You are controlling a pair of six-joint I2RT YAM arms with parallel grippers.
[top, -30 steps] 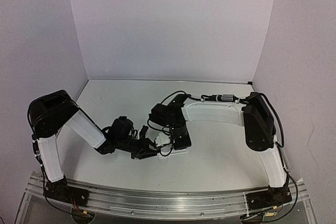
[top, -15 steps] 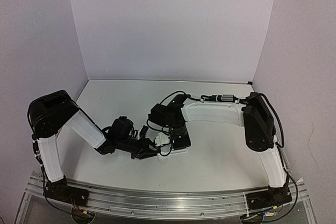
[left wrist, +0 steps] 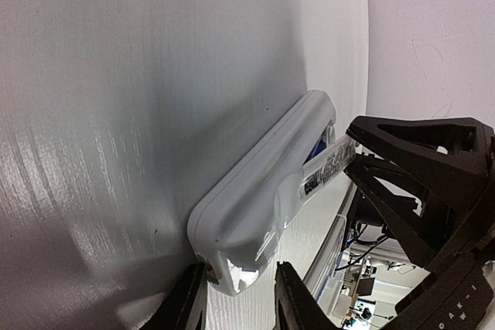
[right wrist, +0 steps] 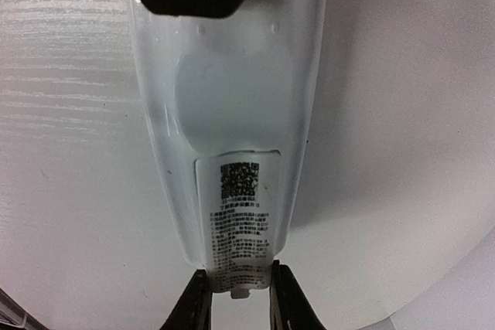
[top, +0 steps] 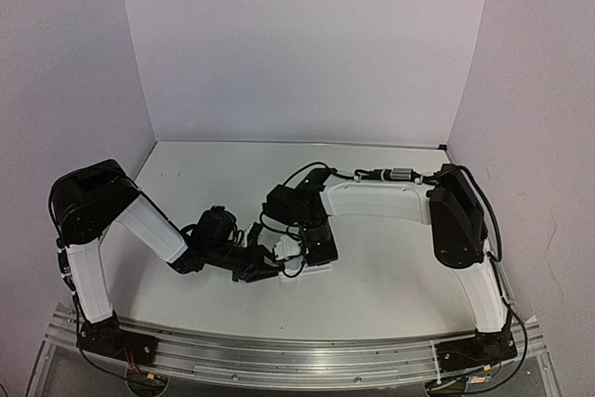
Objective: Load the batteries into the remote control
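Observation:
The white remote control [left wrist: 263, 183] lies back-up on the table, mostly hidden under both grippers in the top view [top: 319, 268]. My left gripper [left wrist: 238, 303] is shut on one end of it. A blue battery [left wrist: 315, 147] peeks out of the recess beneath the small white cover piece [right wrist: 240, 222], which carries a printed label and sits over the recess at the remote's [right wrist: 232, 90] other end. My right gripper [right wrist: 238, 299] holds the cover's outer end, a finger against each side. The two grippers [top: 263, 270] [top: 311, 250] face each other over the remote.
White table [top: 390, 258] with white walls behind and at both sides. The right arm's [top: 381, 200] white link reaches across the middle. The left arm [top: 149, 228] comes in low from the left. A metal rail [top: 297, 350] runs along the near edge.

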